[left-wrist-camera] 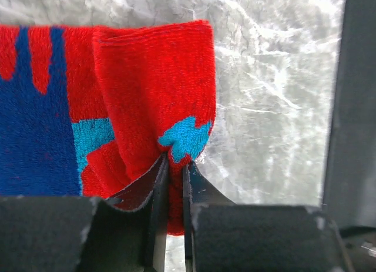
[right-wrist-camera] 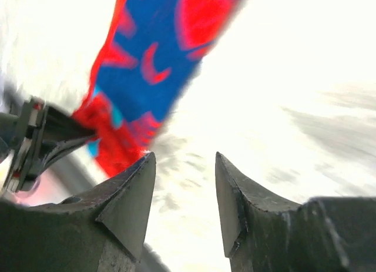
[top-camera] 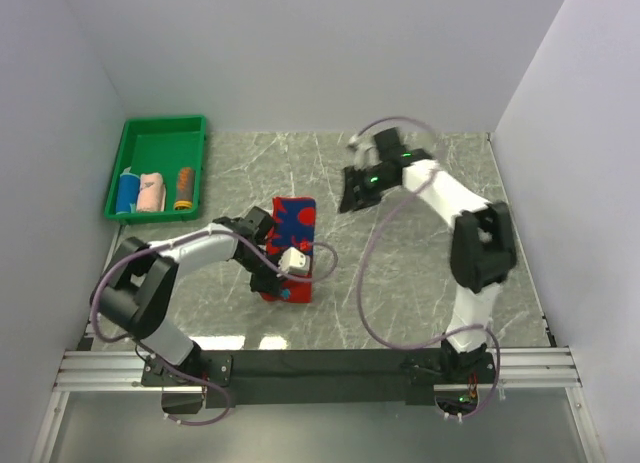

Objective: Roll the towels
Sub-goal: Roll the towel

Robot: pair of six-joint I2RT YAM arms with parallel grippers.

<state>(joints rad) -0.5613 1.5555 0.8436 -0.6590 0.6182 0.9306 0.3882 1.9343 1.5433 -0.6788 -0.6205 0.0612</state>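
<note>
The red-and-blue patterned towel (top-camera: 291, 233) lies on the marble table with its near end folded over. My left gripper (top-camera: 283, 286) is shut on that folded edge. In the left wrist view the red fold (left-wrist-camera: 147, 78) is pinched between the two jaws of the left gripper (left-wrist-camera: 174, 163). My right gripper (top-camera: 347, 200) hovers to the right of the towel's far end, open and empty. The right wrist view shows the right gripper (right-wrist-camera: 184, 160) with only table between its jaws, and the towel (right-wrist-camera: 153, 60) ahead to the left. Blue (top-camera: 128, 191), pale pink (top-camera: 151, 191) and orange (top-camera: 184, 188) towels lie rolled in the tray.
A green plastic tray (top-camera: 160, 131) sits at the table's back left corner and holds the three rolls. White walls close in the table on the left, back and right. The right arm's cable (top-camera: 365, 273) loops over the table beside the towel.
</note>
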